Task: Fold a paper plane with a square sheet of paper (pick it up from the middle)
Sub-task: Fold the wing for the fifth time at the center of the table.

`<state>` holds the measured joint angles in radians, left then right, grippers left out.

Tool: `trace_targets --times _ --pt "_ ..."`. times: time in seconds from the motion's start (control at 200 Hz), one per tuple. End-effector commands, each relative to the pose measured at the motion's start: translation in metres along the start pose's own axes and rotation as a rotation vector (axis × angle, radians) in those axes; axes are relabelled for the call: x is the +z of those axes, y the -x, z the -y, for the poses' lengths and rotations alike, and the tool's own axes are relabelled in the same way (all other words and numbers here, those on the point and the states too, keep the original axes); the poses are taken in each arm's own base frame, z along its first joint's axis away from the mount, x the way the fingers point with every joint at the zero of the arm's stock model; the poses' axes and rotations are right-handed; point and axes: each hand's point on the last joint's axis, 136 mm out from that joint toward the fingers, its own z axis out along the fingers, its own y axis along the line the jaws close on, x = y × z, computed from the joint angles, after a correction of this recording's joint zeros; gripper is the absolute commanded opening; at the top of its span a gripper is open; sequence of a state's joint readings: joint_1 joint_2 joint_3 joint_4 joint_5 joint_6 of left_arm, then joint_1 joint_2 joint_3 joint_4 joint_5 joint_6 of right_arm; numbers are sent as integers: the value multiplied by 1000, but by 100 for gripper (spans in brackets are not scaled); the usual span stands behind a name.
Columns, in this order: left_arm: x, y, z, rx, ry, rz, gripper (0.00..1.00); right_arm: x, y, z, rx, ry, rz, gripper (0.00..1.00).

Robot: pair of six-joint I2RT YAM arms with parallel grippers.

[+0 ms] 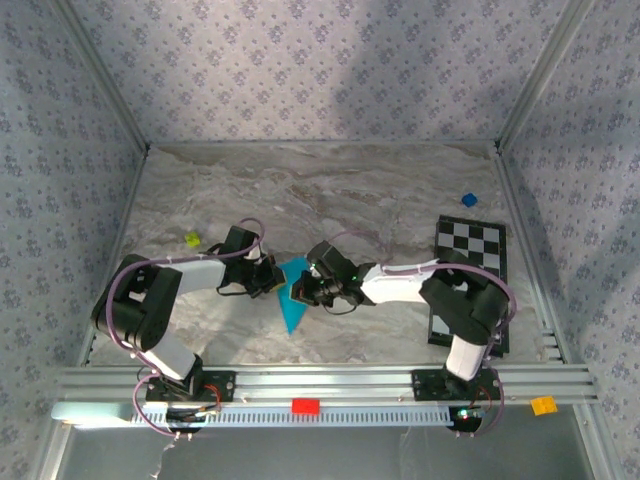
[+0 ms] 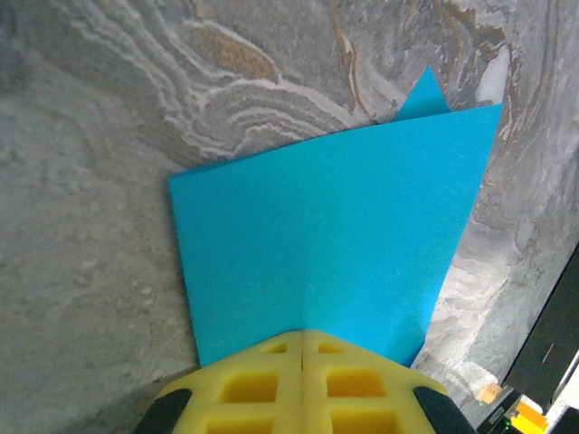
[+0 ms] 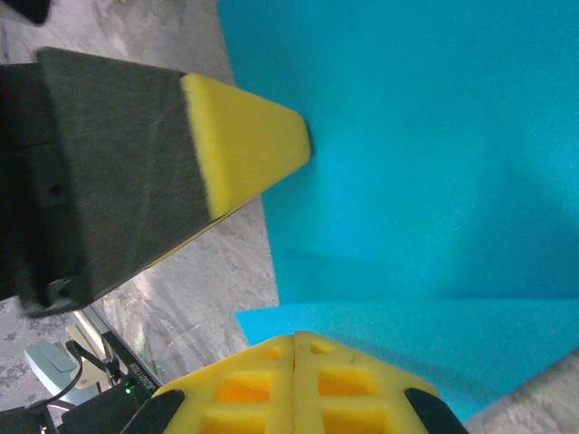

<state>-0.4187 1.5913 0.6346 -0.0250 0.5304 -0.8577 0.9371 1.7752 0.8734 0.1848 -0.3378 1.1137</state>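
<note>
At the square sheet of paper (image 1: 292, 308), a pointed blue shape above the marble table (image 1: 350, 190) between the arms, the left gripper (image 2: 301, 336) and right gripper (image 3: 294, 339) each keep their fingers shut. Creasing cleanly probably needs steady, level grips and aligned layers.

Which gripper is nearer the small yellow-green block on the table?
Left. The left gripper is right of the yellow-green block, shut on the blue paper; the right gripper is shut over the paper's opposite side, farther away.
</note>
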Motion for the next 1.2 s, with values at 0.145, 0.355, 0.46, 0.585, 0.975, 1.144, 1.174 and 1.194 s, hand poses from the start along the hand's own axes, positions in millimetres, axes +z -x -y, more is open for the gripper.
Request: trace_targets --times 0.145,0.355,0.46,0.585,0.975,1.144,1.174,1.194 --pt "-5 -1 1 4 7 3 1 16 -7 20 73 -63 -49 6" --pt "-12 3 13 22 -18 18 4 16 -8 32 127 -87 -35 6" --pt "-19 7 23 40 -24 33 7 19 -8 37 163 -98 -16 5" --pt "-33 8 32 49 -43 70 10 21 -9 45 211 -122 18 5" --pt "-28 6 22 13 -36 73 7 31 -11 45 296 -100 74 4" --pt "-15 6 8 -16 4 52 4 24 -7 42 288 -87 108 5" --pt "-14 5 4 -20 16 51 4 23 -6 39 282 -77 112 5" --pt "-13 5 2 -23 24 51 3 22 -5 38 282 -72 115 5"
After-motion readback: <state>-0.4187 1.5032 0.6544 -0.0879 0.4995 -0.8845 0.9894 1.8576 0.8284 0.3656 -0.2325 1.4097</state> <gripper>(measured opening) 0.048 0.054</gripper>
